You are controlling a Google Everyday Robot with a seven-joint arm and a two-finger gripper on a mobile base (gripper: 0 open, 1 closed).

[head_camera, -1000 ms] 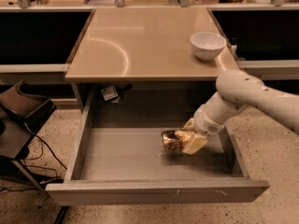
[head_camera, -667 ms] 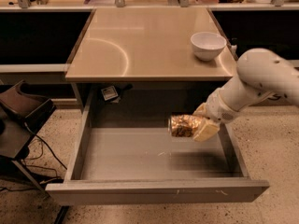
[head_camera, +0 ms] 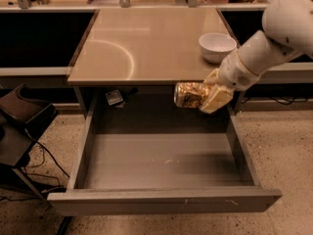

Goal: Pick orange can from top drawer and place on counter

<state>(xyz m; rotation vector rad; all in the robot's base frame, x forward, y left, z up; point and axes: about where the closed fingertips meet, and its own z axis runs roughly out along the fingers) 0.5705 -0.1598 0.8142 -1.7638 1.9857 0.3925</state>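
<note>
The orange can point(head_camera: 188, 94), shiny gold-orange and lying sideways, hangs in the air just below the front edge of the counter point(head_camera: 146, 43), above the back right of the open top drawer point(head_camera: 161, 163). My gripper point(head_camera: 208, 96) is shut on the can's right end; its cream-coloured fingers point(head_camera: 216, 98) wrap the can. The white arm comes in from the upper right. The drawer's grey floor is bare.
A white bowl point(head_camera: 216, 46) stands on the counter's right side, close above my gripper. A small tag point(head_camera: 113, 97) hangs under the counter at the drawer's back left. A dark chair point(head_camera: 22, 126) and cables lie on the floor at left.
My gripper has lifted the can from the drawer floor up to just under the counter's front edge.
</note>
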